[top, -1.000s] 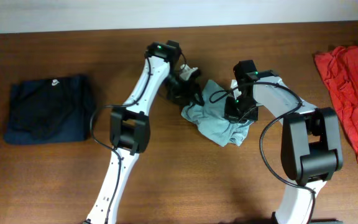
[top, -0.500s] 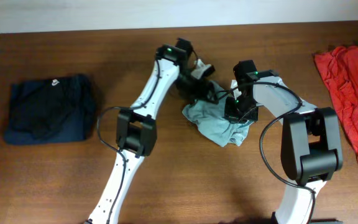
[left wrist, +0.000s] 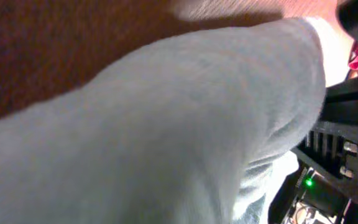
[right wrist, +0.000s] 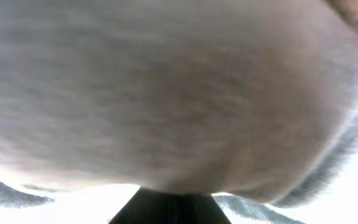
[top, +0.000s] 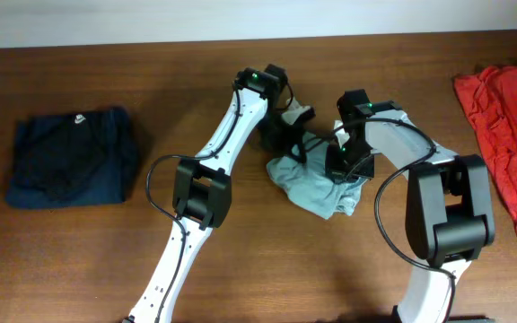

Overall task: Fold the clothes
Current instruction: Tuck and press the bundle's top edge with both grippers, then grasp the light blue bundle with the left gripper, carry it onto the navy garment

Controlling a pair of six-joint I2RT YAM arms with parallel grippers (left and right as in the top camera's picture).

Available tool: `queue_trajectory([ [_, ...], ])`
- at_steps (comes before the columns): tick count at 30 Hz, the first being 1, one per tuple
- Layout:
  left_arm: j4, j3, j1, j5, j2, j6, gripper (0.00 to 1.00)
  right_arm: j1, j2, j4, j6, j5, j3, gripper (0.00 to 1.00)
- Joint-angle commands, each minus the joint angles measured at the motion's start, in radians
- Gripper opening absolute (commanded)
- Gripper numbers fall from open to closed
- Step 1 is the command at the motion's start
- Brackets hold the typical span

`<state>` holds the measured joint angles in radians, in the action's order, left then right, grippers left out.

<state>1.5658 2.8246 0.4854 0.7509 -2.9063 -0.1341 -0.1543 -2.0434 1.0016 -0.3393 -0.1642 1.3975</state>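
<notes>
A crumpled pale grey-green garment [top: 317,187] lies at the table's middle. My left gripper [top: 287,142] is down at its upper left edge. The left wrist view is filled by the cloth [left wrist: 154,124], which hides the jaws, so their state does not show. At the cloth's upper right is my right gripper [top: 346,166]. Its wrist view shows the fabric [right wrist: 166,93] bunched right over a dark fingertip [right wrist: 166,208], and it is shut on the garment. A folded navy garment [top: 70,157] lies at the far left.
A heap of red cloth [top: 510,117] lies along the right edge of the brown wooden table [top: 240,260]. The two arms meet close together over the grey garment, and the right arm's body [left wrist: 334,155] shows in the left wrist view.
My left gripper has moved right and down onto the grey garment's upper left edge. The garment has bunched into a tighter shape. The right gripper stayed in place.
</notes>
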Motion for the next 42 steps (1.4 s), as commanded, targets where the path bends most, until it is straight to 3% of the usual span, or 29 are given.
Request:
queue_trajectory([
  [1,0.092,0.016,-0.039,-0.176,0.026,-0.02,0.01,0.023,0.089,0.029,0.064,-0.003,-0.003,0.04],
  [3,0.11,0.041,-0.063,-0.2,0.064,-0.008,0.01,0.039,0.167,0.042,0.1,-0.02,0.006,0.04],
  [6,0.114,0.115,-0.119,-0.245,0.164,0.104,0.01,0.072,0.346,0.061,0.1,-0.02,0.04,0.04],
  [11,0.11,0.208,-0.233,-0.3,0.275,0.188,0.0,0.077,0.467,0.059,0.099,-0.02,0.055,0.04],
  [16,0.122,0.216,-0.417,-0.138,0.353,0.217,0.0,0.077,0.474,0.074,0.096,-0.02,0.055,0.04],
  [30,0.122,0.192,-0.853,-0.128,0.364,0.253,0.0,0.077,0.474,0.077,0.095,-0.02,0.055,0.04],
  [35,0.122,0.092,-0.976,-0.122,0.364,0.275,0.0,0.077,0.474,0.076,0.08,-0.019,0.055,0.04],
  [42,0.123,-0.128,-1.085,-0.077,0.367,0.175,0.0,0.077,0.474,0.084,0.069,-0.02,0.055,0.04],
])
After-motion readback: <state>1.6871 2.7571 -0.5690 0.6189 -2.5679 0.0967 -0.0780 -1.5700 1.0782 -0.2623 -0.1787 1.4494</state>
